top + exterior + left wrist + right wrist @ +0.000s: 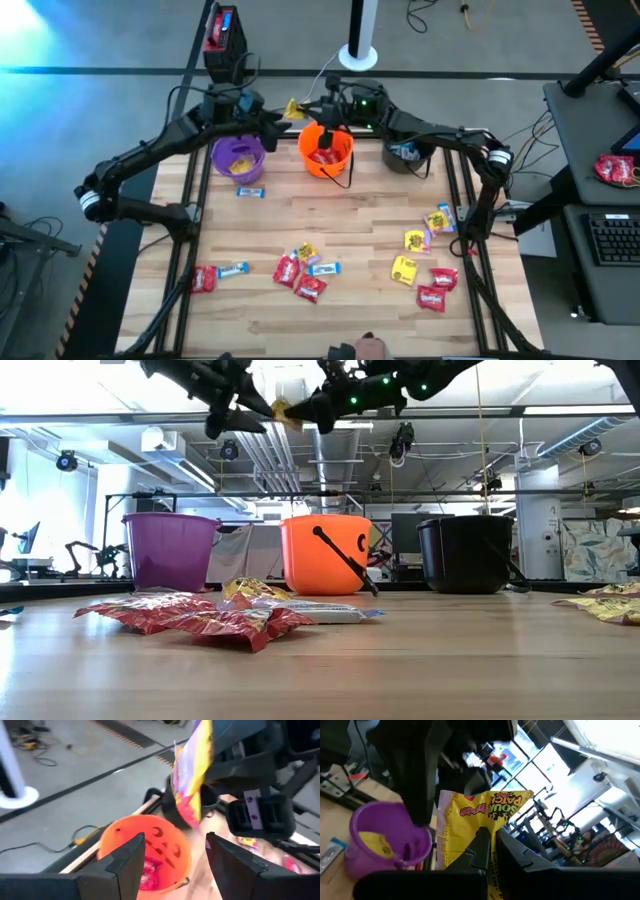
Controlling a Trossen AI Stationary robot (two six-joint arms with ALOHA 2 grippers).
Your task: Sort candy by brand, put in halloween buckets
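Note:
Both grippers hover high over the far edge, between the purple bucket (238,155) and the orange bucket (326,148). My right gripper (308,110) is shut on a yellow candy packet (293,108). My left gripper (175,854) is open and faces that packet (190,770) from close by without touching it. The black bucket (405,152) stands right of the orange one. Yellow packets lie in the purple bucket (390,840), red ones in the orange bucket and blue-and-white ones in the black one. Loose candy (300,270) lies on the near half of the table. My right gripper pinches the yellow packet between its two fingers (481,851), at the end (470,840) opposite the printed brand name. The fingers reach roughly level from the table's right. The packet is lifted clear, its free end (490,800) sticking out toward my left gripper.
Red, yellow and blue-and-white packets lie in clusters at the near middle (310,288), near right (425,270) and near left (215,275). One blue-and-white packet (250,192) lies just in front of the purple bucket. The orange bucket's black handle (345,560) hangs down its front.

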